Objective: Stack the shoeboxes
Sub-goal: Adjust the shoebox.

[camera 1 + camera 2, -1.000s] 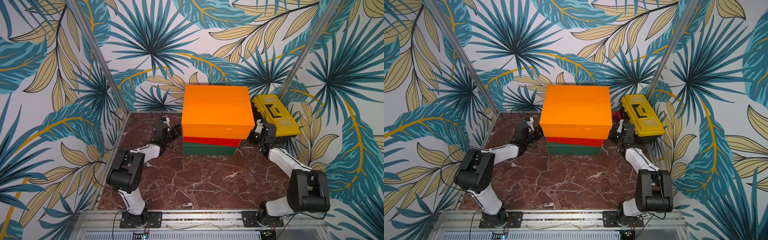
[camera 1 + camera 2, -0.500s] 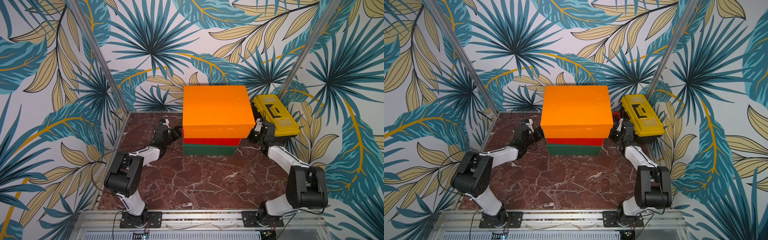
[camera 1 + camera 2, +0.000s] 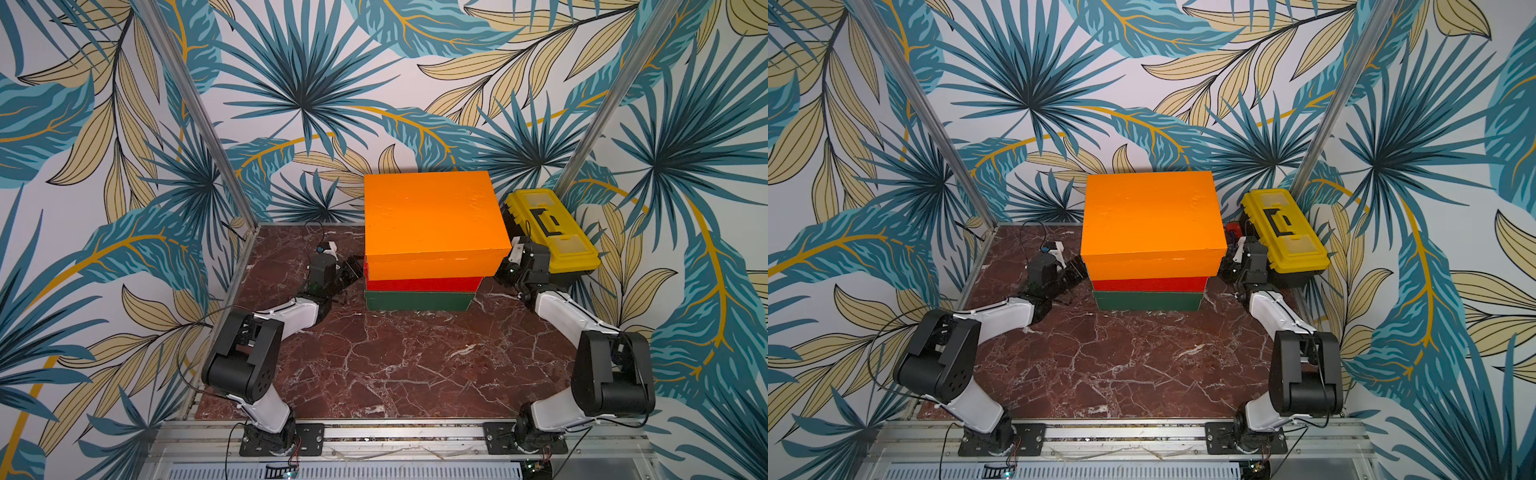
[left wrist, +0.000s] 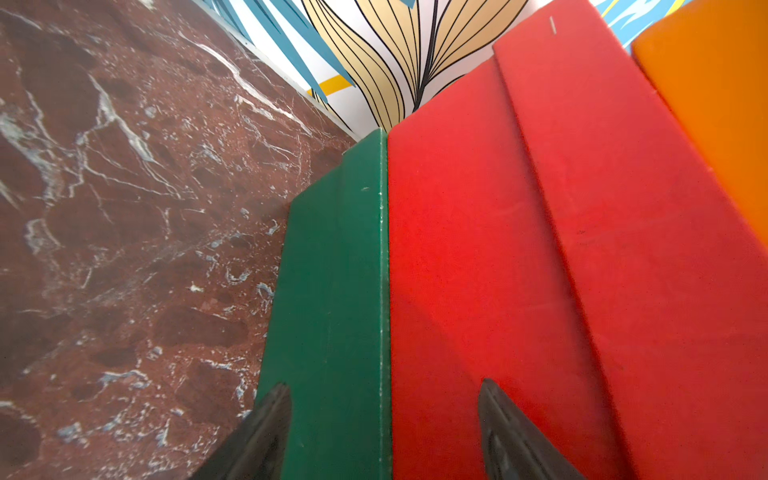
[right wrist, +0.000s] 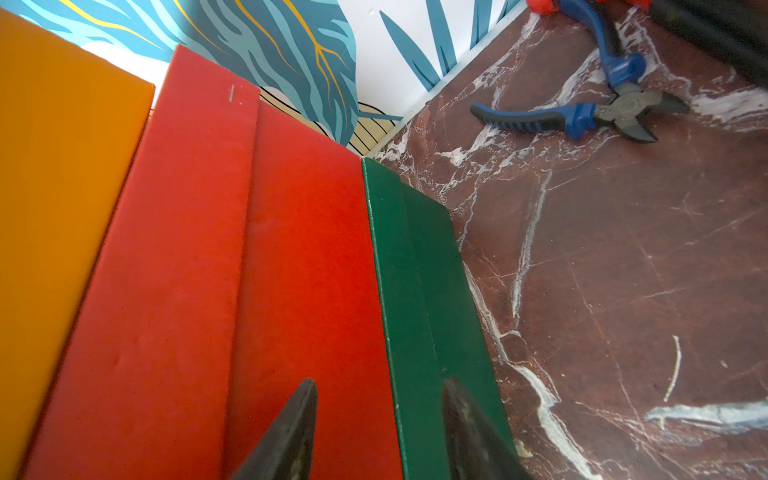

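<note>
Already the orange shoebox (image 3: 432, 216) sat atop the red shoebox (image 3: 424, 284), itself on the green shoebox (image 3: 417, 301), toward the back of the bench (image 3: 395, 365). The left end effector (image 4: 384, 386) and right end effector (image 5: 378, 384) stood part open at opposite ends of the stack, holding nothing.

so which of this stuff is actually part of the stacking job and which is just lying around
Part of the job:
- orange shoebox, top of the stack
- red shoebox, middle
- dark green shoebox, bottom

Just lying about:
- yellow-lidded toolbox, beside the stack
- blue-handled pliers
</note>
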